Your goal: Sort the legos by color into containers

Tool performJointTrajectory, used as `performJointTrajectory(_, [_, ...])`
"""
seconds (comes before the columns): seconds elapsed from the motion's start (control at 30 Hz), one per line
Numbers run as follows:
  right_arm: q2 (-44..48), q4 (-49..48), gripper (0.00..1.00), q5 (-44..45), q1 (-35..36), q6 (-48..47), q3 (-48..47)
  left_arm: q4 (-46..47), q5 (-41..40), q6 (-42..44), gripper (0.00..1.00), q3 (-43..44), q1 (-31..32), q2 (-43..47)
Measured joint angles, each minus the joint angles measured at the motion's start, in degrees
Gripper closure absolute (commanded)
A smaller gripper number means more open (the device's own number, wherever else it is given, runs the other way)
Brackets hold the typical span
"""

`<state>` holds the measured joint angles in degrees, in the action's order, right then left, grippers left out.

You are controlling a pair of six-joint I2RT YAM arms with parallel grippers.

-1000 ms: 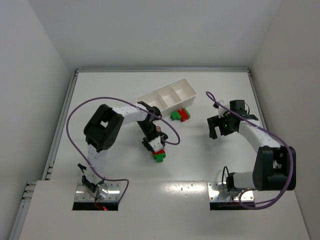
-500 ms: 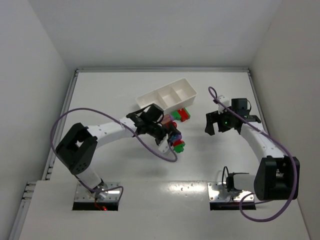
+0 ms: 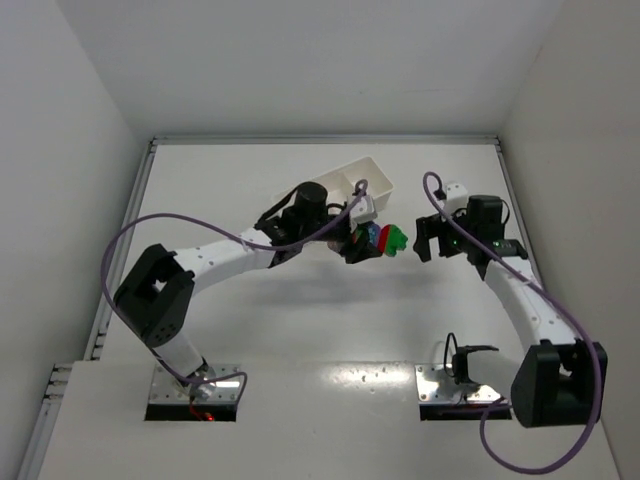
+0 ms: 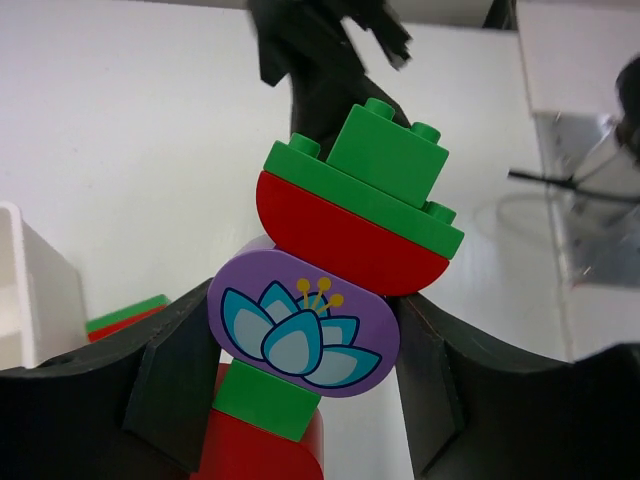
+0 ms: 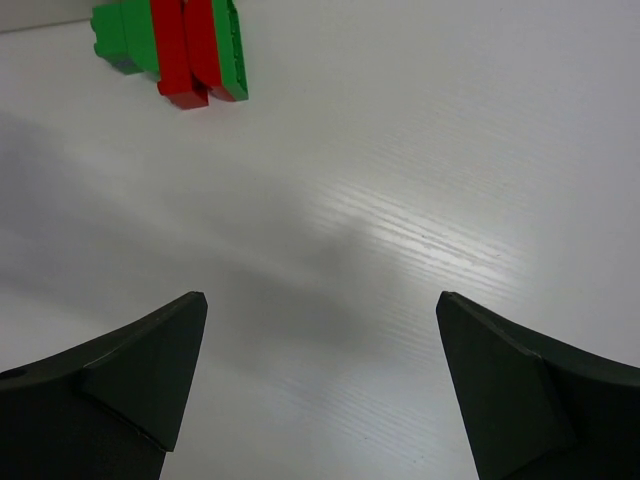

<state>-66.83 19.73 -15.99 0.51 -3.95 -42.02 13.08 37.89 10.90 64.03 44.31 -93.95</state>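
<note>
Just off the right end of the white tray (image 3: 380,180), left gripper (image 3: 360,238) clenched on a green-red-purple lego stack (image 4: 330,270), right gripper (image 5: 320,310) close beside, spread wide, empty, a red-green lego stack (image 5: 170,50) lying on the table before it.

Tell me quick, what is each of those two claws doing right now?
Left gripper: closed on a multicolour lego stack.
Right gripper: open, holding nothing.

No legible txt/nos. anywhere; only lotus-flower print on purple brick (image 4: 303,338).
</note>
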Motion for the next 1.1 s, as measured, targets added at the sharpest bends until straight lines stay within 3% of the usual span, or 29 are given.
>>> performJointTrajectory(0.17, [9.2, -2.3, 0.0, 1.2, 0.0, 0.7, 3.2, 4.0, -3.6, -18.7, 1.0, 0.0, -1.4, 0.0])
performJointTrajectory(0.23, [12.9, -2.5, 0.0, 0.6, 0.0, 0.8, 3.7, 2.5, -6.2, -21.3, 1.0, 0.9, -1.8, 0.0])
performJointTrajectory(0.4, [12.4, 2.9, 0.0, -4.3, -0.3, 2.2, -3.3, -3.8, -17.6, -17.5, 1.0, 2.5, 0.3, 1.6])
performJointTrajectory(0.67, [2.4, 8.0, 0.0, -21.9, -0.3, 10.0, -12.6, -9.0, -33.9, -5.0, 1.0, -2.5, 5.6, 7.8])
performJointTrajectory(0.93, [-14.1, 12.9, 0.05, -40.0, 0.0, 13.0, -17.2, -9.7, -39.1, -0.7, 1.0, -6.7, 5.7, 10.2])
performJointTrajectory(1.1, [-17.1, 15.1, 0.05, -45.7, 0.3, 12.5, -17.4, -9.4, -38.9, -0.1, 1.0, -7.2, 5.7, 10.9])
